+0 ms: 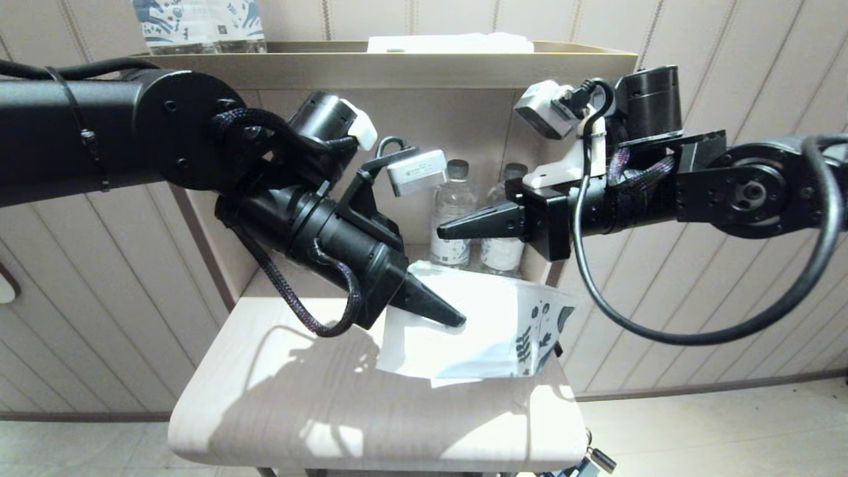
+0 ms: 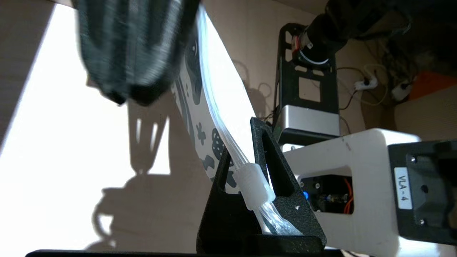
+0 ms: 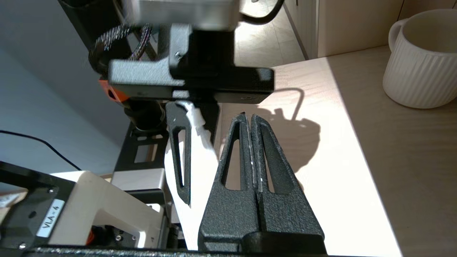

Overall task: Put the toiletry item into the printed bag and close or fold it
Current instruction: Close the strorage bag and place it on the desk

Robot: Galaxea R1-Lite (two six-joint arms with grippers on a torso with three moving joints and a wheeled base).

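Gripping the printed bag (image 1: 464, 331) by its zip edge, left gripper (image 1: 454, 319) clamped, right gripper (image 1: 445, 231) raised alongside, jaws pressed together, nothing held between them.

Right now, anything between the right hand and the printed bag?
Nothing visible. The right hand, fingers together, hangs above the flat white plastic bag with blue leaf print with only air between. The left hand grips that bag's zip edge near its white slider.

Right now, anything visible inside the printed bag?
Nothing that shows. The left hand is shut on the printed bag at its zip edge, slider between the fingers. Its white printed skin hides the inside, so no toothbrush can be confirmed. The right hand is shut, apart.
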